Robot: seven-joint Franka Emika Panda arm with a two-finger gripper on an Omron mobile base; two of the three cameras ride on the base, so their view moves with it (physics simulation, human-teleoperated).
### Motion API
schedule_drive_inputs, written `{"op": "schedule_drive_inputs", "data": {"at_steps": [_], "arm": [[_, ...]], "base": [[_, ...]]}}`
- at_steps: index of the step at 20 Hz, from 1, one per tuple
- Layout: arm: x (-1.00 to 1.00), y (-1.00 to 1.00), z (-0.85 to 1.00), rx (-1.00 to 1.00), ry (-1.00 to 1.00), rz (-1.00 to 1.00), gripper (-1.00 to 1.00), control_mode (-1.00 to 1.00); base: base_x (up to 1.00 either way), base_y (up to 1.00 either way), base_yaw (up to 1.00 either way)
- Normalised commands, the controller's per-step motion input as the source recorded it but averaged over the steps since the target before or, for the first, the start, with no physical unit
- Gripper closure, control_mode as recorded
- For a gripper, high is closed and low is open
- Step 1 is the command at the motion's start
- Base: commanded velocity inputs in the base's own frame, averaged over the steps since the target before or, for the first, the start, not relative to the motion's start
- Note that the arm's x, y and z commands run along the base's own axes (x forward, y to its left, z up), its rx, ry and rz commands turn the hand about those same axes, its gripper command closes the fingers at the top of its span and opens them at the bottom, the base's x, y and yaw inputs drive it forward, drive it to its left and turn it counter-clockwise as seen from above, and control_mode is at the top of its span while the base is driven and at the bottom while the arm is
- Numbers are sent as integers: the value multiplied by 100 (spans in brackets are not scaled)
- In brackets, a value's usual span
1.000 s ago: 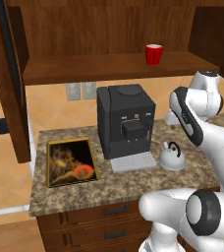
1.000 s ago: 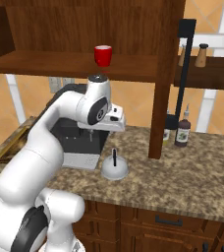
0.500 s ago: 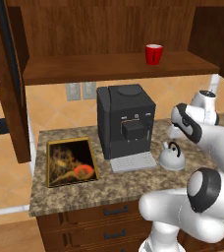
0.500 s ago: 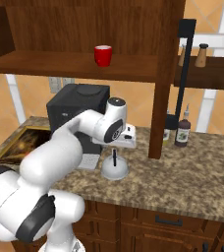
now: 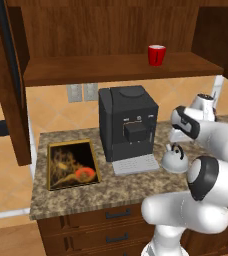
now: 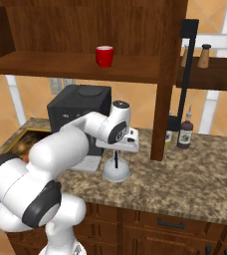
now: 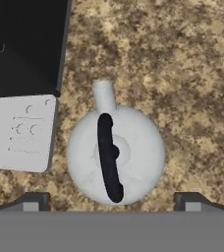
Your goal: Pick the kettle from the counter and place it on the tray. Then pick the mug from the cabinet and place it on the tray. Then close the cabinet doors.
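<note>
Since the earlier frames the arm has swung down, so the gripper (image 7: 112, 199) now hangs spread wide directly over the kettle (image 7: 115, 155) on the counter (image 7: 192, 74) beside the coffee machine (image 5: 128, 122) (nothing grasped); descent onto the handle looks next.

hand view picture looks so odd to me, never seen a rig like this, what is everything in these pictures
It is a white robot arm in a rendered kitchen. Two cameras ride behind it, left and right; the third sits on its hand and looks straight down. There the end effector hangs open and empty above the silver kettle, one dark fingertip on each side. The kettle stands on the granite counter, right of the black coffee machine. The picture tray lies to the machine's left. The red mug waits on the cabinet shelf.
</note>
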Motion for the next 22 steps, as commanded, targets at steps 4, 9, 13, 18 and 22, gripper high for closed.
{"op": "schedule_drive_inputs", "data": {"at_steps": [4, 9, 13, 18, 22], "arm": [[25, 0, -31, 4, 1, 0, -100, -100], [17, 0, -22, 3, 0, 0, -100, -100], [6, 0, -4, 1, 2, 0, 100, -100], [0, 0, -3, 0, 0, 0, 100, -100], [0, 0, -19, 0, 0, 0, 100, -100]], "base": [[0, 0, 0], [0, 0, 0], [0, 0, 0], [0, 0, 0], [0, 0, 0]]}}
